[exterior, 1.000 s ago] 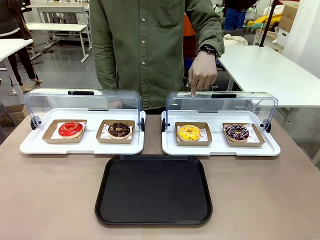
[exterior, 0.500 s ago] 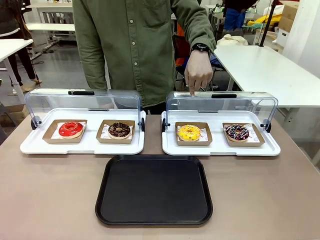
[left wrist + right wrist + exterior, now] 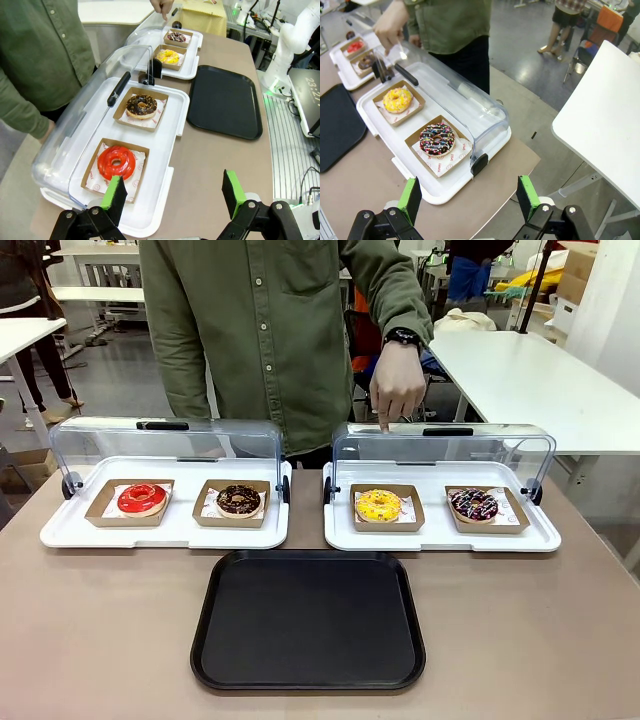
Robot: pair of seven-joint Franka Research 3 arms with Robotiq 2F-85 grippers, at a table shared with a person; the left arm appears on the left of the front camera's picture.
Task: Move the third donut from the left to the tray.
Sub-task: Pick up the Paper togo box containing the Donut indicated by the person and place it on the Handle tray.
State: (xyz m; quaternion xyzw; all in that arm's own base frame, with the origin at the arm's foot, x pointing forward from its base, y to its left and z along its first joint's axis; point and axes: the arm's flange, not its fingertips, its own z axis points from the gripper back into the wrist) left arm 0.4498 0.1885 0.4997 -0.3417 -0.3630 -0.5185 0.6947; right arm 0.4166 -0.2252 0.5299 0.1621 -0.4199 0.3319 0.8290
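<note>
Currently on the table, front view taken as the dial:

1. Third donut [image 3: 378,505]: yellow icing, pale sprinkles, seated in a brown square cardboard holder [image 3: 387,523]. It lies in the right white tray [image 3: 545,538], on that tray's 9 o'clock side, at about 1 o'clock from the black tray's middle.
2. Black tray [image 3: 305,620]: flat, rounded corners, low rim. It sits at 6 o'clock on the table, just beside the two white trays' near edges.
3. Sprinkled dark donut [image 3: 473,503]: in its own holder at 3 o'clock of the third donut, in the same white tray.
4. Left white tray [image 3: 60,532]: holds the red donut [image 3: 141,498] at its 9 o'clock side and the chocolate donut [image 3: 238,499] at its 3 o'clock side.
5. Clear lids: left lid [image 3: 165,445] and right lid [image 3: 445,450], both swung back toward 12 o'clock, leaving the donuts uncovered.
6. Person's hand [image 3: 400,390]: at 12 o'clock of the third donut, index finger pointing down onto the top of the right lid.
7. Left gripper [image 3: 174,192]: fingers spread wide, gripping nothing, held high and back from the left white tray, out of the front view.
8. Right gripper [image 3: 469,197]: fingers spread wide, gripping nothing, held high and back from the right white tray, out of the front view.
</note>
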